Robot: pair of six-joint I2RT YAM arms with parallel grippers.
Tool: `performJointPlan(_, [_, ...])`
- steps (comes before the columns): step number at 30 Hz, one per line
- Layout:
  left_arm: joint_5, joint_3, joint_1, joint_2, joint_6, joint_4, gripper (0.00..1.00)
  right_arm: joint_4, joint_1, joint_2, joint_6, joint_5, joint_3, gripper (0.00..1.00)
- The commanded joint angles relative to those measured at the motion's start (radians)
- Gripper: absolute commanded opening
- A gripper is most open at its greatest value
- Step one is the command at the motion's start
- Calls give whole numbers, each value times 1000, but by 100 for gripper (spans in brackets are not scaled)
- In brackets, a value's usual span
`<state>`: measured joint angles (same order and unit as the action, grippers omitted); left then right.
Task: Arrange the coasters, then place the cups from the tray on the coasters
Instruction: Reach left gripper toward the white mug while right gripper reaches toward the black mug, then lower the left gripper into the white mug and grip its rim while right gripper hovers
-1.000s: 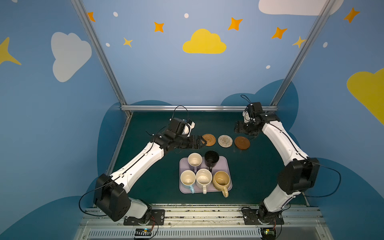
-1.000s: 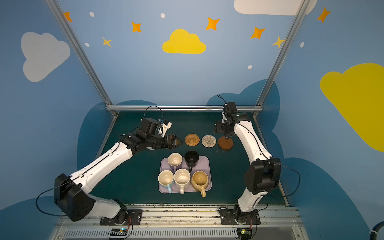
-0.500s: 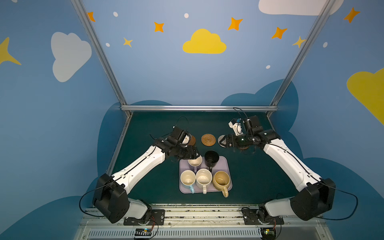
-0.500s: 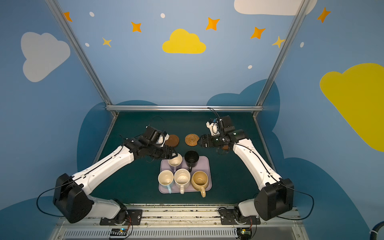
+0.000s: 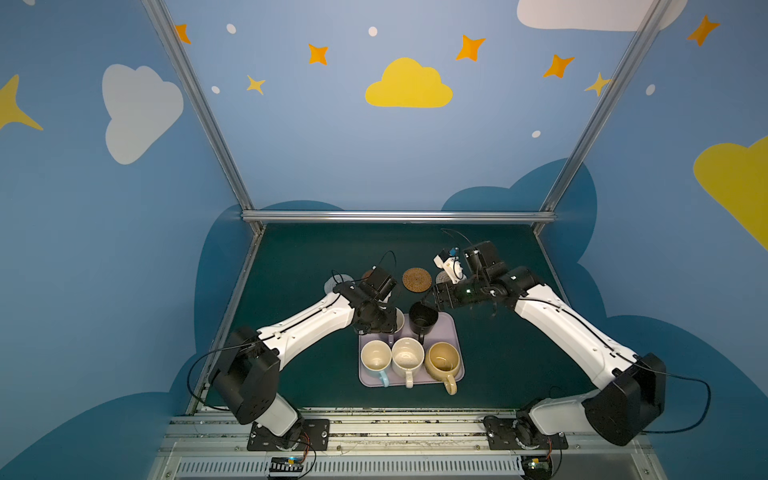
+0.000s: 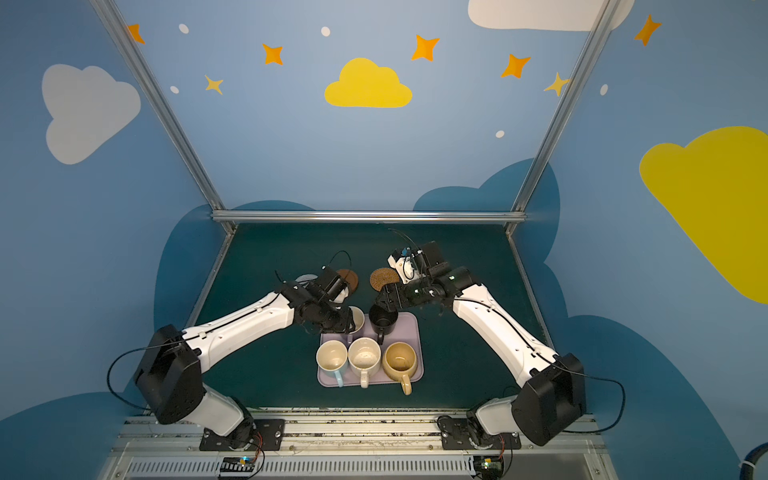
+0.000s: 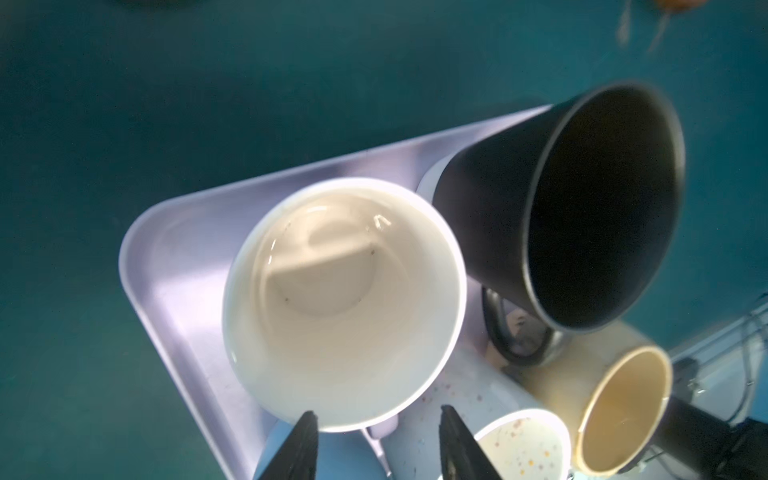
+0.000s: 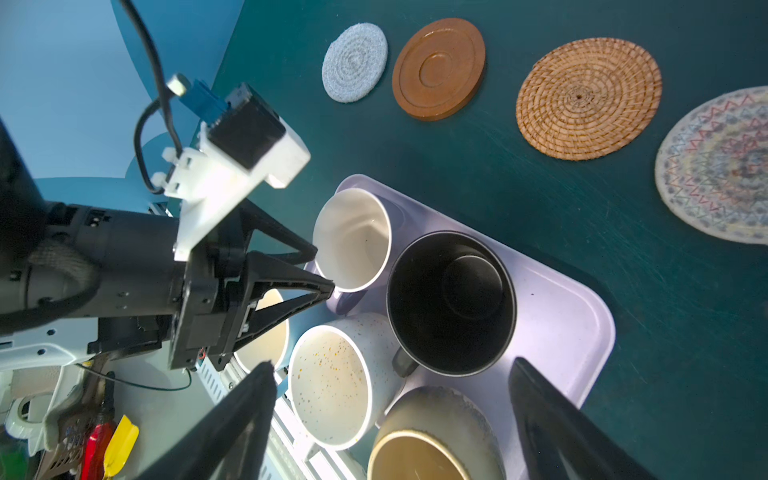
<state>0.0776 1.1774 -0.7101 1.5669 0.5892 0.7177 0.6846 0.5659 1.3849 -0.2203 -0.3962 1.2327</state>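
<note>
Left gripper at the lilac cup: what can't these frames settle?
- Grip: the left gripper sits at the lilac cup, but contact is unclear; in both top views the left arm covers it.
- Hidden: the cup's handle, mostly under the rim in the left wrist view.
- Cut off: the cream coaster, by the right wrist view's edge.

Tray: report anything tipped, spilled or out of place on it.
Nothing on the lilac tray is tipped or spilled. The only oddity is the mustard mug: its handle sticks out past the tray's near rim.
</note>
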Motion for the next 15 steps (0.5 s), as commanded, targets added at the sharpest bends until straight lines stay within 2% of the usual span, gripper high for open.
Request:
performJointPlan(1, [-70, 33, -25, 33, -10, 49, 40, -50, 8, -38, -7, 10, -39, 88])
performJointPlan(8, [-113, 53, -62, 65, -1, 86, 37, -29, 9, -58, -21, 48, -50, 88])
performJointPlan(15, [-166, 94, -84, -30, 14, 100, 50, -32, 8, -63, -22, 52, -65, 88])
